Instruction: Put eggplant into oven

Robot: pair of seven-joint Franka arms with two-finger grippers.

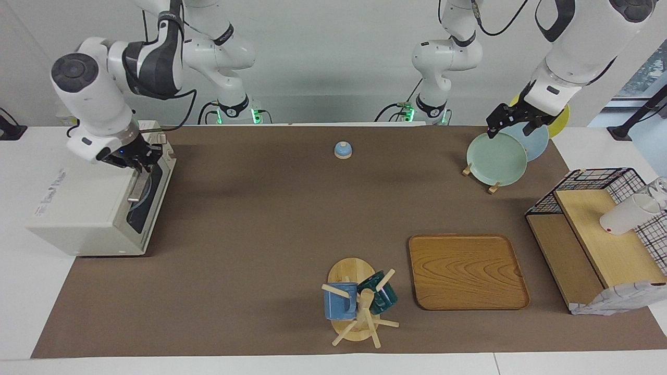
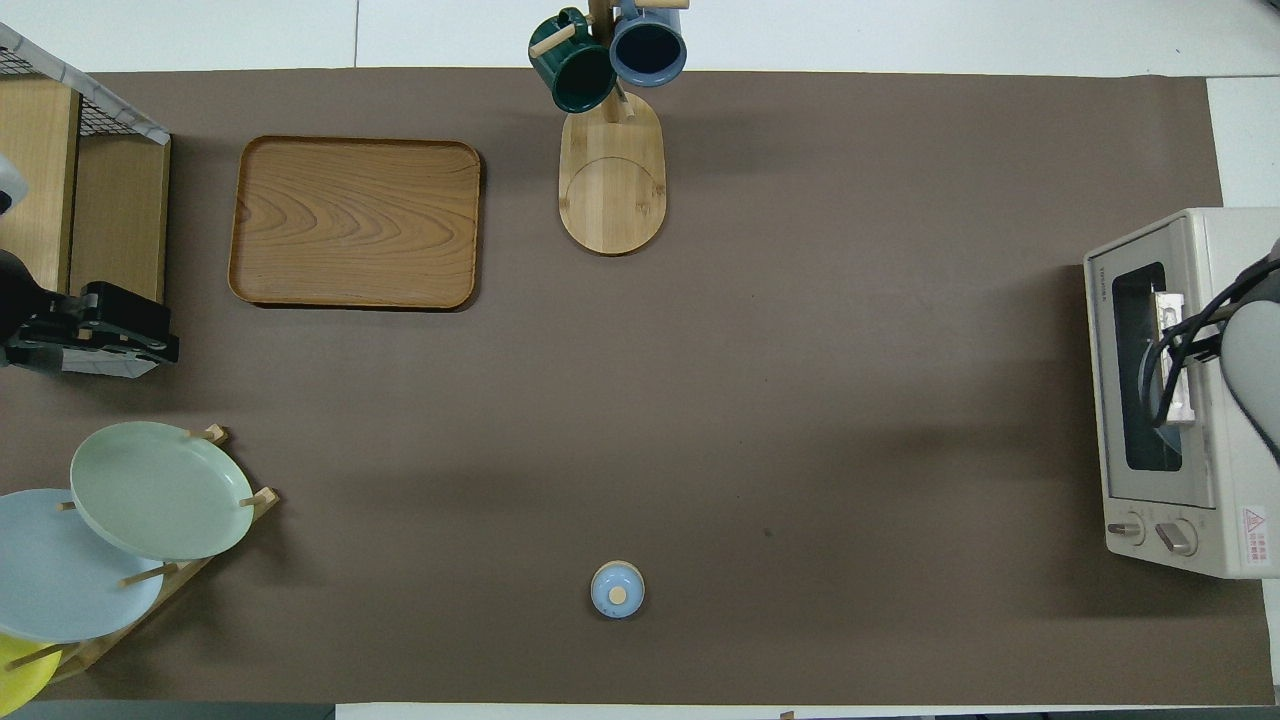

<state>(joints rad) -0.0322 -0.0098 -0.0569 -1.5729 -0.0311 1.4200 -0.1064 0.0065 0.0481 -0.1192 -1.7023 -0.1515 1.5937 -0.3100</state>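
Note:
The cream-white oven (image 1: 78,208) stands at the right arm's end of the table, its dark glass door (image 1: 151,200) upright against the front. From above, the oven (image 2: 1205,250) shows its door glass and two knobs. My right gripper (image 1: 136,156) hovers over the oven's top edge, just above the silver door handle (image 1: 136,188). No eggplant shows in either view. My left gripper (image 1: 509,124) waits open between the plate rack and the shelf, with nothing in it; the overhead view shows it as the black left gripper (image 2: 140,338) beside the wooden shelf.
A small blue lidded knob (image 1: 343,150) sits mid-table near the robots. Plates lean in a rack (image 1: 495,159). A wooden tray (image 1: 466,271), a mug tree (image 1: 357,304) and a wire-and-wood shelf (image 1: 594,245) stand farther from the robots.

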